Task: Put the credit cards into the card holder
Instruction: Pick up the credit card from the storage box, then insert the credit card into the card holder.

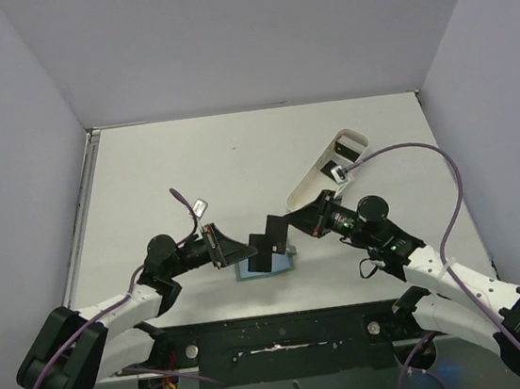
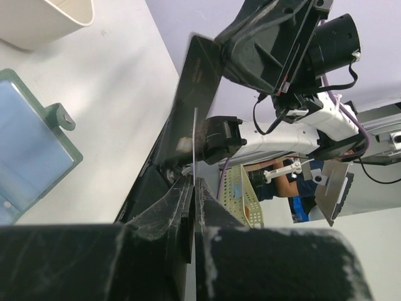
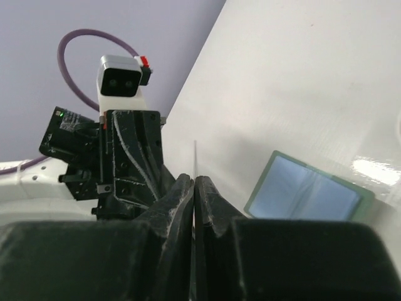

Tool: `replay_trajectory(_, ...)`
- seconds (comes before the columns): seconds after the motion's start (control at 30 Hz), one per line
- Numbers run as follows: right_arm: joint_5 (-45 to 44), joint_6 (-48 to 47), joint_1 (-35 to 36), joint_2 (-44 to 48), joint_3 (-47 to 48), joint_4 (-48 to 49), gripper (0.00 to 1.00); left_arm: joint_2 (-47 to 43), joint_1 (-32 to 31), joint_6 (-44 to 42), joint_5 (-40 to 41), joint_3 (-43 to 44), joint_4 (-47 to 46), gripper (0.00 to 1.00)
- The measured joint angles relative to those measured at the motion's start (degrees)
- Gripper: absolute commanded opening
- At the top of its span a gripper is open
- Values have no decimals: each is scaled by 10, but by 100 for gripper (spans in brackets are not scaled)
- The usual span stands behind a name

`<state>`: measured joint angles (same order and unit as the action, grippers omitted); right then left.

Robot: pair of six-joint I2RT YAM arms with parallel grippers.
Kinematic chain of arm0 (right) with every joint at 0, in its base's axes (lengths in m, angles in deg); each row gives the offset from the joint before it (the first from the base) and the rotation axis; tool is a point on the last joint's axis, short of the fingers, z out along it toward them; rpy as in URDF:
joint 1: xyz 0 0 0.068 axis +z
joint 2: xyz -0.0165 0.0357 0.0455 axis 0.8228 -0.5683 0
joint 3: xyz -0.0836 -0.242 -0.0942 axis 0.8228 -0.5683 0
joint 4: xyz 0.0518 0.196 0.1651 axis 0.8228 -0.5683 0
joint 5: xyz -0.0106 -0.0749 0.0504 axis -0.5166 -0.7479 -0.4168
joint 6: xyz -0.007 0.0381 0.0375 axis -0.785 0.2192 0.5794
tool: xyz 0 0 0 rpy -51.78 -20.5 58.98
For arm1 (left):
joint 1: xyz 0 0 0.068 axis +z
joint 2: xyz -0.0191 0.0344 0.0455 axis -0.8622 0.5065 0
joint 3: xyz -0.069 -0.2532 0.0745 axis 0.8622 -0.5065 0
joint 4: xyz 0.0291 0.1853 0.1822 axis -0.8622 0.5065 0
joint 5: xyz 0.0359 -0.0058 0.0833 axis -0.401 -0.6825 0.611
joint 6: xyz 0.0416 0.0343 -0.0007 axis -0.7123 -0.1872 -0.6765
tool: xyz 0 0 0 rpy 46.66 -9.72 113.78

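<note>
The card holder (image 1: pixel 244 270) lies open on the table between the arms, its bluish inside (image 3: pixel 310 191) facing up and its snap tab (image 2: pixel 59 116) at one edge. My left gripper (image 1: pixel 246 250) is shut on a black credit card (image 1: pixel 267 255) held high above the holder. That card shows edge-on (image 2: pixel 194 144) between the left jaws. My right gripper (image 1: pixel 290 224) is shut on a second black card (image 1: pixel 276 225), which hangs close beside the first (image 2: pixel 197 81). In the right wrist view it is a thin line (image 3: pixel 195 160) rising from the shut jaws.
A long white tray (image 1: pixel 319 173) lies slantwise behind the right gripper, with something dark (image 1: pixel 345 149) at its far end. Grey walls stand on the left, right and far sides. The arm bases and a black rail run along the near edge.
</note>
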<state>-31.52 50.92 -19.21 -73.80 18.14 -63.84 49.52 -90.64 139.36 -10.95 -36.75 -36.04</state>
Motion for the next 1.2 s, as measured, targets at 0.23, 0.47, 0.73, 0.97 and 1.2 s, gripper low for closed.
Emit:
replay_trajectory(0.23,-44,-52,-17,29,37,-122,0,-16,0,-19,10,-2,57,0)
replay_trajectory(0.47,-64,-91,-14,2,74,-205,0,-30,1,-69,75,13,189,0)
replay_trajectory(0.73,-103,-109,31,-90,84,-253,0,25,1,-80,127,35,247,0)
replay_trajectory(0.97,-146,-127,59,-134,96,-270,0,84,1,-84,146,40,264,0)
replay_trajectory(1.2,-171,-137,60,-143,96,-282,0,136,1,-81,148,41,239,0)
